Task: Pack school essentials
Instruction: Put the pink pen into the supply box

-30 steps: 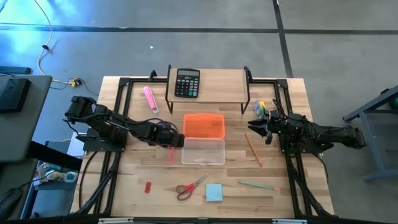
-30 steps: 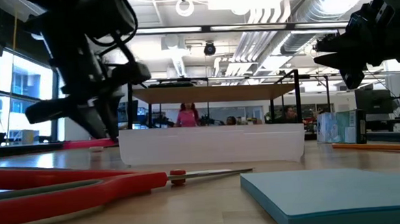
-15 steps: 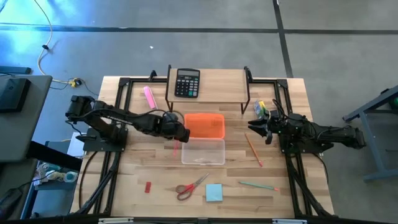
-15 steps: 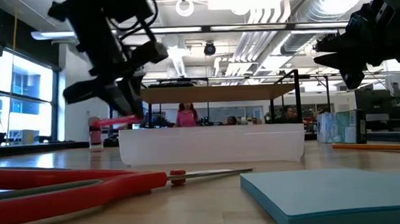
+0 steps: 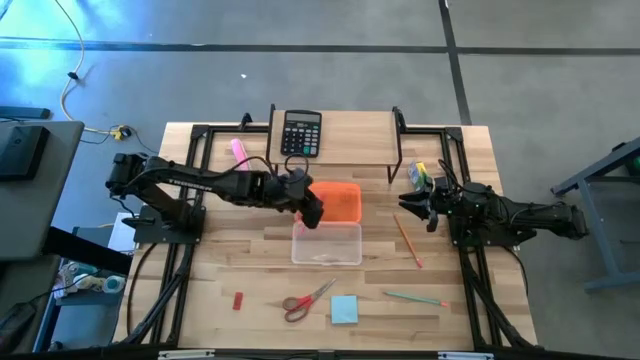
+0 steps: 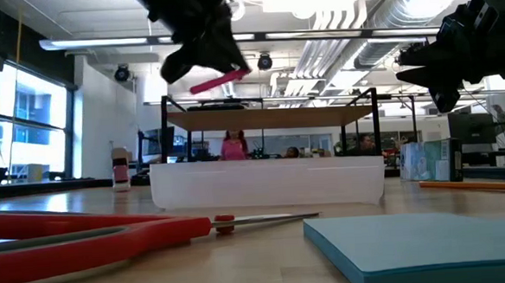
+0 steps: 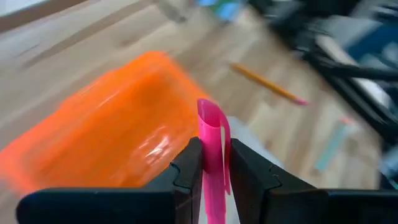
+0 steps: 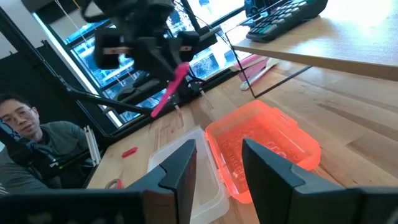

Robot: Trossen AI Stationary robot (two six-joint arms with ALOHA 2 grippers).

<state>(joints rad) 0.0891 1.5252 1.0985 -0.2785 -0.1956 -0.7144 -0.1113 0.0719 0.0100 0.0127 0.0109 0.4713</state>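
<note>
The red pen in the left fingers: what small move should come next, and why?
Probably carry it a little further over the clear box and lower it. The left gripper holds the red pen in the air near the box's edge, beside the orange lid.

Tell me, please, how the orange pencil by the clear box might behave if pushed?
The pencil is long, thin and lies flat on the table, so it would probably roll or pivot under a sideways push. It looks stiff and light, so it would likely slide easily.
</note>
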